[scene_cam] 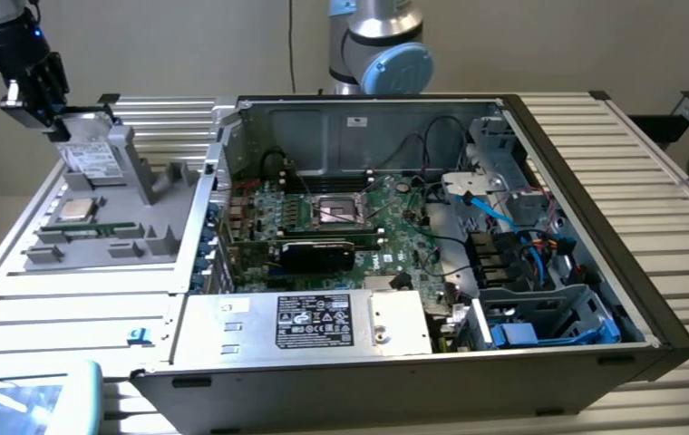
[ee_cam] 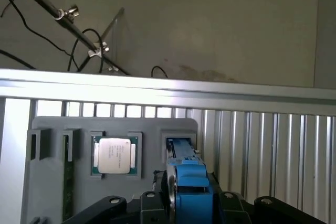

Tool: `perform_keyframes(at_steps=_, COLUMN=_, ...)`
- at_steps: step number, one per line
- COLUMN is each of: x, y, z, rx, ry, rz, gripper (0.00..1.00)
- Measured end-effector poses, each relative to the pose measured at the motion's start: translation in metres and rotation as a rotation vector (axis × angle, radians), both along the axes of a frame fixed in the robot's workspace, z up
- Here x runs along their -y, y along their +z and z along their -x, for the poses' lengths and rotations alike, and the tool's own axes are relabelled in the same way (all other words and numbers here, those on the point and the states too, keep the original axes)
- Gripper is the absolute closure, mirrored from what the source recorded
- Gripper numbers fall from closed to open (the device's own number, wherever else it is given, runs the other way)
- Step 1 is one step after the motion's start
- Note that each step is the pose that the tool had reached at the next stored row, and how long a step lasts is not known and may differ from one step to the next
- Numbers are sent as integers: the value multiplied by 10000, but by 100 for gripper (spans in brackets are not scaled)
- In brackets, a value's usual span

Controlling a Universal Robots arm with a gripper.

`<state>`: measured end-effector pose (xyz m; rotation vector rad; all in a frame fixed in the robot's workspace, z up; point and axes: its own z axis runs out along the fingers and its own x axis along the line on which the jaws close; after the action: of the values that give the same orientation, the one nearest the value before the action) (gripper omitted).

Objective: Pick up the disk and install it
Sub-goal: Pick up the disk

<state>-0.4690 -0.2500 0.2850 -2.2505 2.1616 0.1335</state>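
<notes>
Disk (ee_cam: 190,178) clamped in gripper (ee_cam: 191,203) at grey tray (ee_cam: 148,153) on slatted table (ee_cam: 257,145), beige wall (ee_cam: 220,24) behind

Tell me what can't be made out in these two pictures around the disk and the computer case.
- Disk: label print too small to read in the exterior view.
- Disk's far end: in the wrist view, sunk in the grey holder's slot; its near end is cut off by the picture's edge.
- CPU chip: markings too small in the wrist view.
- Computer case: towards the exterior view's right, cables hide what lies beneath.
</notes>
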Motion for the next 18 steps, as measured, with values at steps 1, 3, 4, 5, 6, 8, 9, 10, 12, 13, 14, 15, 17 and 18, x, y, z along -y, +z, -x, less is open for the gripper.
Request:
perform_keyframes(at_steps=1, x=0, y=0, z=0, rx=1, ry=-24, rz=0, gripper=61)
perform_keyframes(at_steps=3, x=0, y=0, z=0, rx=2, ry=-89, rz=0, gripper=61)
perform_keyframes(at_steps=4, x=0, y=0, z=0, rx=1, ry=-130, rz=-1, gripper=61)
perform_keyframes(at_steps=5, x=0, y=0, z=0, rx=0, ry=-176, rz=0, gripper=61)
perform_keyframes(at_steps=6, x=0, y=0, z=0, rx=1, ry=-222, rz=0, gripper=61)
perform_keyframes(at_steps=8, x=0, y=0, z=0, rx=0, ry=-312, rz=0, gripper=61)
perform_keyframes(at_steps=9, x=0, y=-1, z=0, rx=1, ry=-356, rz=0, gripper=61)
perform_keyframes(at_steps=10, x=0, y=-1, z=0, rx=1, ry=-396, rz=0, gripper=61)
perform_keyframes(at_steps=12, x=0, y=-1, z=0, rx=1, ry=-454, rz=0, gripper=61)
perform_keyframes(at_steps=13, x=0, y=-1, z=0, rx=0, ry=-480, rz=0, gripper=61)
perform_keyframes(at_steps=14, x=0, y=-1, z=0, rx=0, ry=-487, rz=0, gripper=61)
perform_keyframes(at_steps=15, x=0, y=-1, z=0, rx=0, ry=-488, rz=0, gripper=61)
perform_keyframes(at_steps=17, x=0, y=-1, z=0, rx=0, ry=-488, rz=0, gripper=61)
perform_keyframes(at_steps=18, x=0, y=1, z=0, rx=1, ry=-488, rz=-1, gripper=61)
